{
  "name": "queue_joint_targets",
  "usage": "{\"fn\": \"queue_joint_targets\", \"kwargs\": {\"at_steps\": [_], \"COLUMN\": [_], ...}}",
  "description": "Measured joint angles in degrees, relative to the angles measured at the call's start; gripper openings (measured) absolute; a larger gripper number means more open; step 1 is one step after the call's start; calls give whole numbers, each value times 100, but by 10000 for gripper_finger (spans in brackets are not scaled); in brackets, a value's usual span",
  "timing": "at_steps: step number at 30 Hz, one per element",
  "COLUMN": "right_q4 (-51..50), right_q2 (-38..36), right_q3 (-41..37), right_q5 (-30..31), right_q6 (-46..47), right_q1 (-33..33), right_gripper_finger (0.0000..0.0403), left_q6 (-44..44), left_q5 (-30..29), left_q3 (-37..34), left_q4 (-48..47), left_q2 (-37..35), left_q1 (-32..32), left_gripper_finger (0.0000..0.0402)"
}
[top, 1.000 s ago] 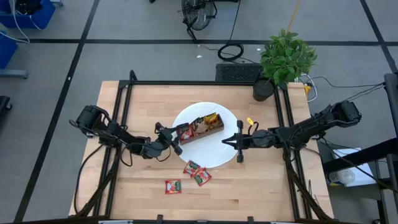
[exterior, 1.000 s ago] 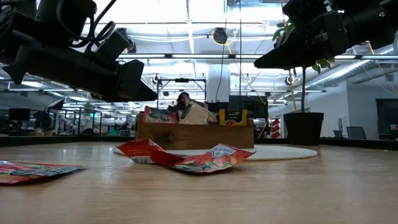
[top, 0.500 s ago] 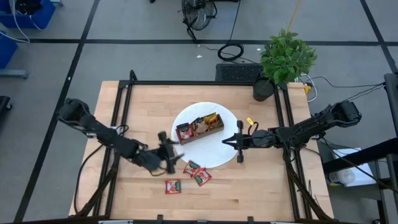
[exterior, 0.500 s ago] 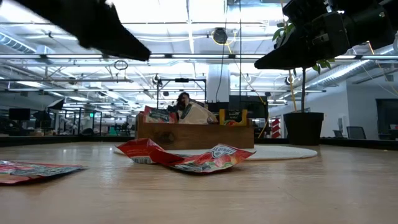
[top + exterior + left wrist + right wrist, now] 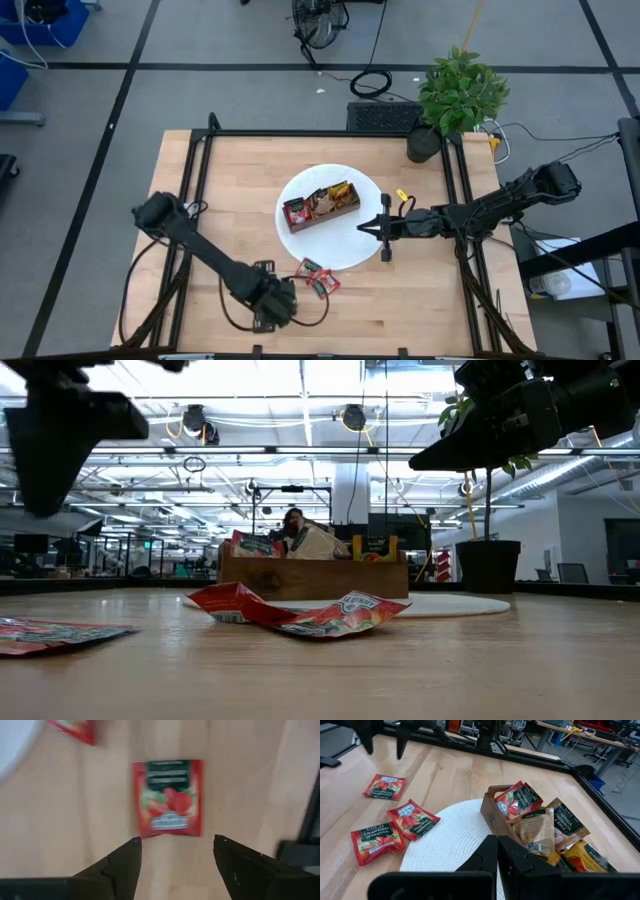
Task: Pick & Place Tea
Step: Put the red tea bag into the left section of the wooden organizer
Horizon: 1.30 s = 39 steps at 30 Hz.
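Observation:
A red tea sachet [image 5: 168,797] lies flat on the table near the front edge. My left gripper [image 5: 178,840] hangs above it, open, pointing down, with one finger off each side of the sachet's near edge; in the high view the left gripper [image 5: 272,306] hides this sachet. Two more red sachets [image 5: 308,268] [image 5: 325,284] lie by the rim of the white round mat [image 5: 350,250]. Several sachets stand in the wooden tray [image 5: 320,207] on the mat. My right gripper [image 5: 383,228] waits shut above the mat, right of the tray.
A potted plant [image 5: 455,95] stands at the table's far right corner. A small yellow object [image 5: 402,195] lies right of the mat. Black frame rails [image 5: 195,190] run along the table's left, far and right sides. Bare wood lies at the near right.
My left gripper has swung from the tray's left end toward the table's near edge and now points down over the lone red sachet. The sachets and the tray have stayed where they were.

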Motion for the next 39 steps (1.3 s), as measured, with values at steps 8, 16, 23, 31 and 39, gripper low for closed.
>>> {"fn": "queue_joint_targets", "kwargs": {"at_steps": [8, 16, 23, 31, 39], "right_q4": [-4, -6, -11, -19, -26], "right_q2": [0, 0, 0, 0, 0], "right_q3": [0, 0, 0, 0, 0], "right_q5": [-2, -7, -13, -24, -24], "right_q6": [42, 85, 109, 114, 153], "right_q1": [7, 9, 13, 13, 13], "right_gripper_finger": [0, 0, 0, 0, 0], "left_q6": [-25, 30, 112, 58, 552], "left_q5": [211, 140, 185, 121, 276], "left_q3": [123, 122, 118, -3, 59], "left_q4": [-161, 234, 430, 477, 334], "left_q2": [678, 979, 1203, 1237, 1169], "left_q1": [12, 100, 148, 211, 238], "left_gripper_finger": [264, 298, 303, 261, 69]}}
